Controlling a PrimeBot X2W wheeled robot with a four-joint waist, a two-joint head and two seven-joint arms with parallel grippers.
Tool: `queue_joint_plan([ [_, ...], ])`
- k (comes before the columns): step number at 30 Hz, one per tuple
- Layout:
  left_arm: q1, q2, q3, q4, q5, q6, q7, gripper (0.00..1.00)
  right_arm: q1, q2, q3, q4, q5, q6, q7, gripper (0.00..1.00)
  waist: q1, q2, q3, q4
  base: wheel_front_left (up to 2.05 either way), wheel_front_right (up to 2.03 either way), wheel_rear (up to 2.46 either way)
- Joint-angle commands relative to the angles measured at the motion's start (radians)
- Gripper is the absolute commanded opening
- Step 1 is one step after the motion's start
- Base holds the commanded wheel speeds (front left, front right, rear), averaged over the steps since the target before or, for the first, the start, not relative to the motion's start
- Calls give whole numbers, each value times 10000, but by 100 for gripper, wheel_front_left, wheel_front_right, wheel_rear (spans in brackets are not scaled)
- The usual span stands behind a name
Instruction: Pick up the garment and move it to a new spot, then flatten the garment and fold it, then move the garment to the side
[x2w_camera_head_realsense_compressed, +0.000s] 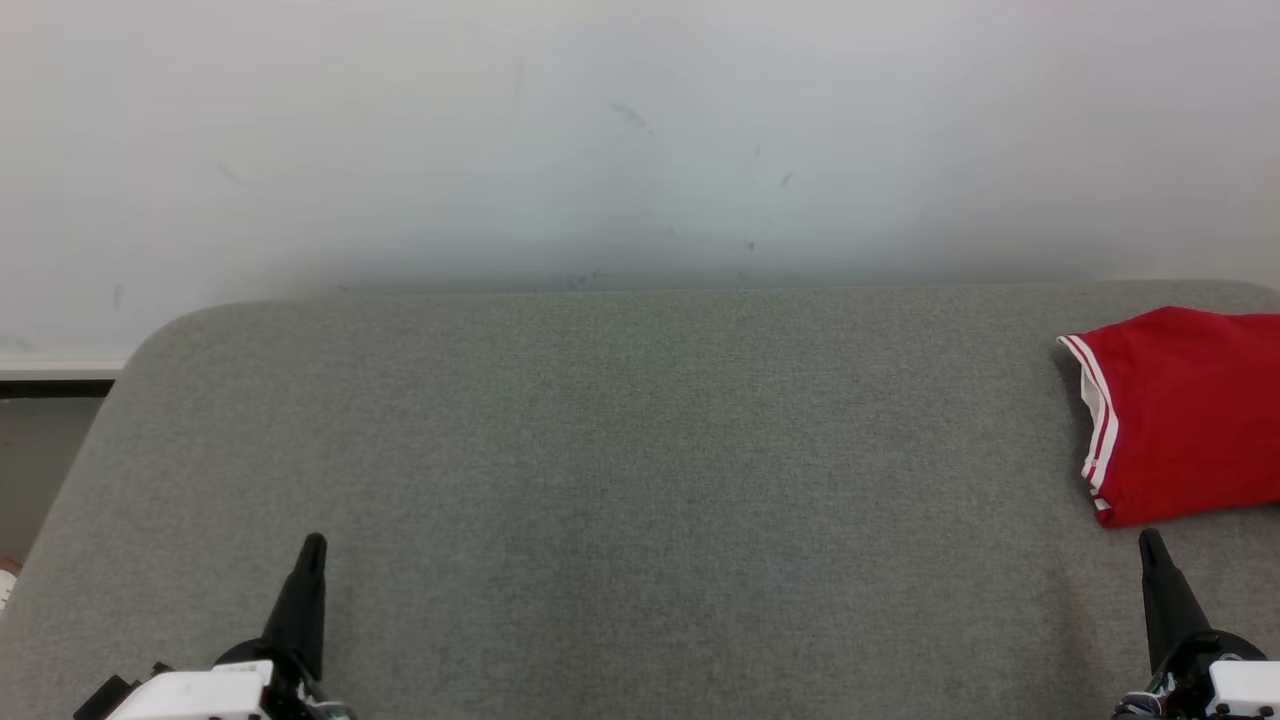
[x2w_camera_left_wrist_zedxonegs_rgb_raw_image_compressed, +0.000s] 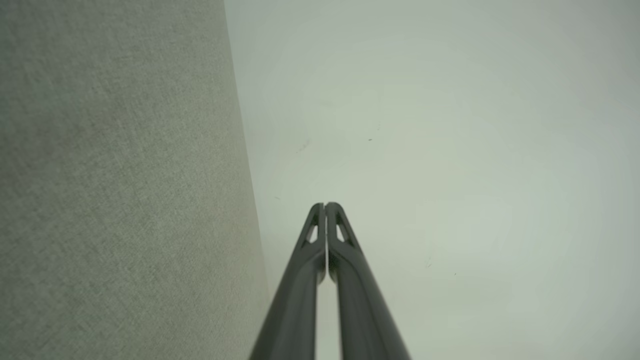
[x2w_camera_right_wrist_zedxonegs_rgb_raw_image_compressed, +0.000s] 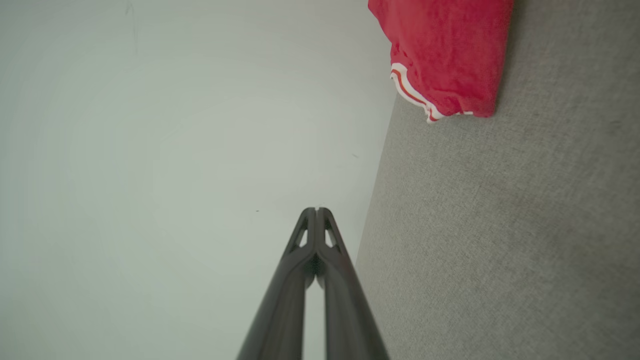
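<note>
The red garment (x2w_camera_head_realsense_compressed: 1180, 410) lies at the grey worktop's (x2w_camera_head_realsense_compressed: 620, 450) far right edge, striped hem facing left, just ahead of the right tool (x2w_camera_head_realsense_compressed: 1152, 545) and well apart from the left tool (x2w_camera_head_realsense_compressed: 313, 545), both pressed together and empty.

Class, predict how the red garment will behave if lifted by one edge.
The red garment probably droops: it is soft, rumpled cloth. Likely light, being thin. Its layers, visible at the striped hem, may fall open.
</note>
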Motion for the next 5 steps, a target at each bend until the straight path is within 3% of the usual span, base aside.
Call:
queue_joint_plan([
  [1,-70,17,23,5,-142,-61,36,0,-116,-11,-41,25,-77,-21,34,0,0,0,0,0,0,0,0],
  [5,-70,17,23,5,-142,-61,36,0,-116,-10,-41,25,-79,-21,36,0,0,0,0,0,0,0,0],
])
